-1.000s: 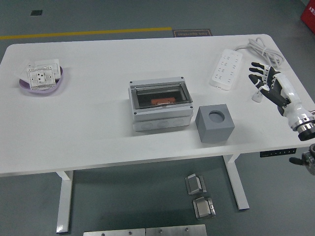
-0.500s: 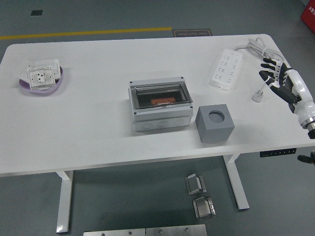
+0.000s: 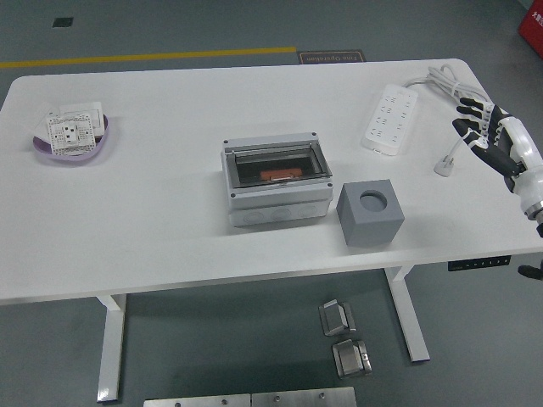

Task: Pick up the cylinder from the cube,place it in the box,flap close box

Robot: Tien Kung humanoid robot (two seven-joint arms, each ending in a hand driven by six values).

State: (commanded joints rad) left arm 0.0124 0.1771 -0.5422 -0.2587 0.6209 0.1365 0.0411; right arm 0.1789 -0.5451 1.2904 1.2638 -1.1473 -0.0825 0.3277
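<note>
A grey cube (image 3: 371,213) with an empty round hole in its top stands right of centre on the white table (image 3: 170,212). Left of it sits a grey box (image 3: 275,181) whose clear flap lies down over the top. An orange cylinder (image 3: 279,175) shows through the flap, inside the box. My right hand (image 3: 481,124) hovers at the table's far right edge, well apart from the cube, fingers spread and holding nothing. Of the left hand only a dark finger shows, at the right edge of the view.
A white power strip (image 3: 390,118) with its cable (image 3: 447,80) lies at the back right, a plug (image 3: 445,164) near my right hand. A purple bowl (image 3: 75,148) holding a white socket plate (image 3: 75,130) sits at the far left.
My right hand has drawn back to the right and slightly up, away from the cube toward the table's edge. The box, cube and cylinder have not moved.
</note>
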